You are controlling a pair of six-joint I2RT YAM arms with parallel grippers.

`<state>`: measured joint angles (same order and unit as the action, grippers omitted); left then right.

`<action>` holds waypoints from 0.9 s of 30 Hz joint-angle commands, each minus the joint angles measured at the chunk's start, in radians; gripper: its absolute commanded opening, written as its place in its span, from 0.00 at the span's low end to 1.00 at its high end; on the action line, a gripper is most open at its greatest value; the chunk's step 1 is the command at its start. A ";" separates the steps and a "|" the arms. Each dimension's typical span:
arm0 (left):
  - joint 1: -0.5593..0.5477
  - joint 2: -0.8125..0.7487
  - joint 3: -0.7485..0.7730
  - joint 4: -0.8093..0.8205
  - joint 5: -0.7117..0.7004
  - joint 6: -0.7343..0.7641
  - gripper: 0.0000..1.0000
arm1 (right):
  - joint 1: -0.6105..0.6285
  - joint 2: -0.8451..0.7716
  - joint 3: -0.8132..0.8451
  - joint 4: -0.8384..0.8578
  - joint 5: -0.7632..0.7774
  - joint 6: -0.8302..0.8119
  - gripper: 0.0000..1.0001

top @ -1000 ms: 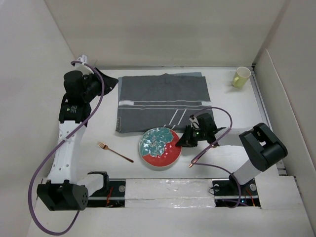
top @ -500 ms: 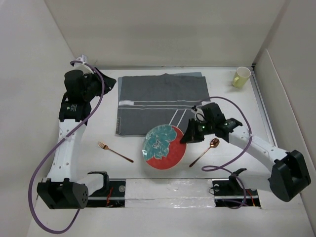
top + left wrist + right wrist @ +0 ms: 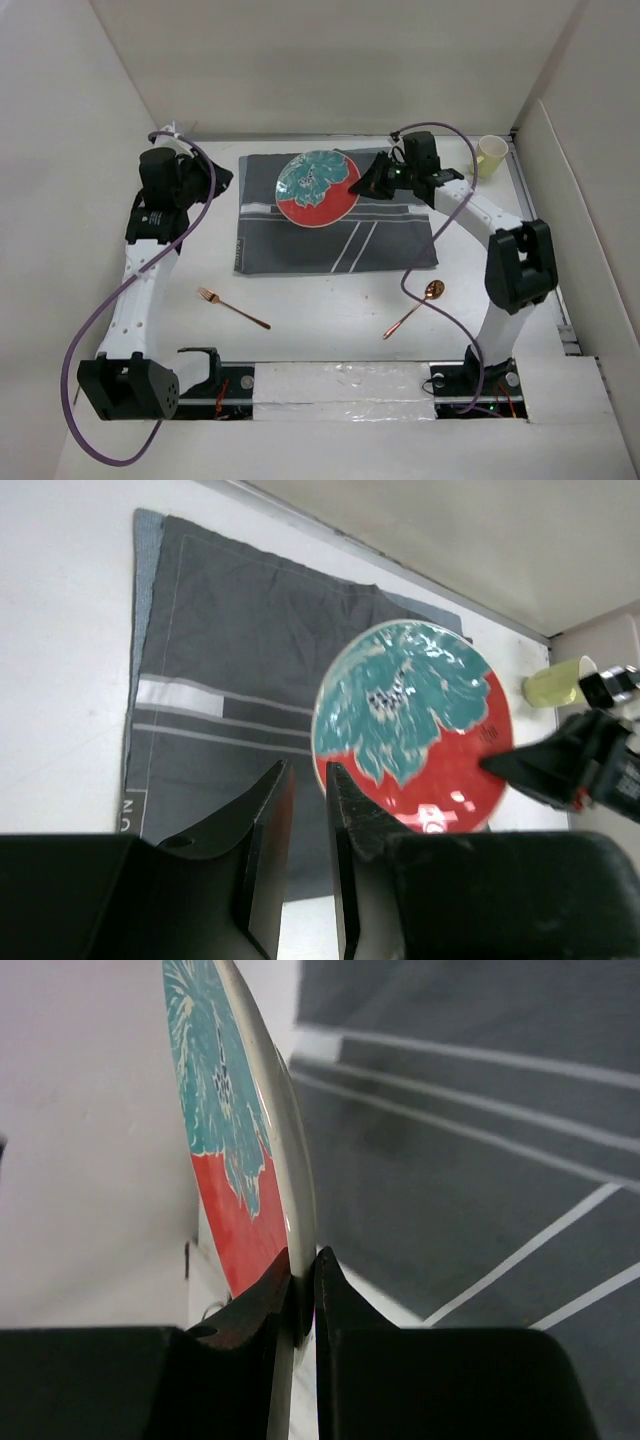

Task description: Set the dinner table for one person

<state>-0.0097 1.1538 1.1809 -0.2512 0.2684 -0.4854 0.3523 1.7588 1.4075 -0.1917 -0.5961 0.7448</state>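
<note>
Right claw (image 3: pixel 366 182) is clamping the rim of the plate (image 3: pixel 315 188). Both fingers are pressing on the thin edge, w/ no gap showing in the wrist view. The plate is hanging tilted over the far part of the grey striped placemat (image 3: pixel 330 235), which is lying on the white desk (image 3: pixel 320 320). I am not managing to tell if its low edge is touching the cloth. Left claw (image 3: pixel 214 180) is sitting near the mat's far-left corner. Its fingers are nearly together, w/ only a thin slit between, and it is gripping nothing.

To do this step well, I am thinking the arm should be levelling the plate first. It is leaning a lot now, and a rim pinch like this may be slipping if the wrist is turning fast. Then it should be bringing the plate toward the mat's middle, because now it is too much to the far side. After that it should be lowering slowly until the base is resting flat, and only then spreading the fingers. The cloth may be wrinkling if the plate is dragging, so better to come straight down.

Fork (image 3: pixel 233 308) and spoon (image 3: pixel 415 308) are lying on the bare desk on the near side of the mat, and the cup (image 3: pixel 489 156) is standing at the far-right corner. They are not being in the way.
</note>
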 commanded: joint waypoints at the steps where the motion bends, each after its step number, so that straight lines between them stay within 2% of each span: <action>1: 0.005 -0.060 -0.033 0.038 -0.006 0.022 0.18 | -0.013 0.043 0.106 0.172 -0.034 0.122 0.00; 9: 0.005 -0.063 -0.076 0.047 0.011 0.024 0.18 | -0.033 0.168 0.119 0.209 0.035 0.163 0.00; 18: 0.005 -0.051 -0.098 0.055 0.012 0.025 0.17 | -0.042 0.182 -0.096 0.275 0.071 0.177 0.00; 24: 0.005 -0.049 -0.113 0.055 0.005 0.027 0.17 | -0.042 0.215 -0.151 0.244 0.084 0.160 0.00; 25: 0.005 -0.048 -0.115 0.055 0.005 0.027 0.17 | -0.042 0.212 -0.171 0.241 0.094 0.162 0.07; 26: 0.005 -0.048 -0.115 0.055 0.005 0.027 0.17 | -0.042 0.209 -0.176 0.241 0.094 0.160 0.07; 27: 0.005 -0.043 -0.113 0.053 0.002 0.031 0.17 | -0.042 0.205 -0.180 0.223 0.110 0.159 0.18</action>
<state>-0.0093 1.1152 1.0710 -0.2344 0.2695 -0.4747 0.3084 1.9903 1.2465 -0.0200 -0.4786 0.9009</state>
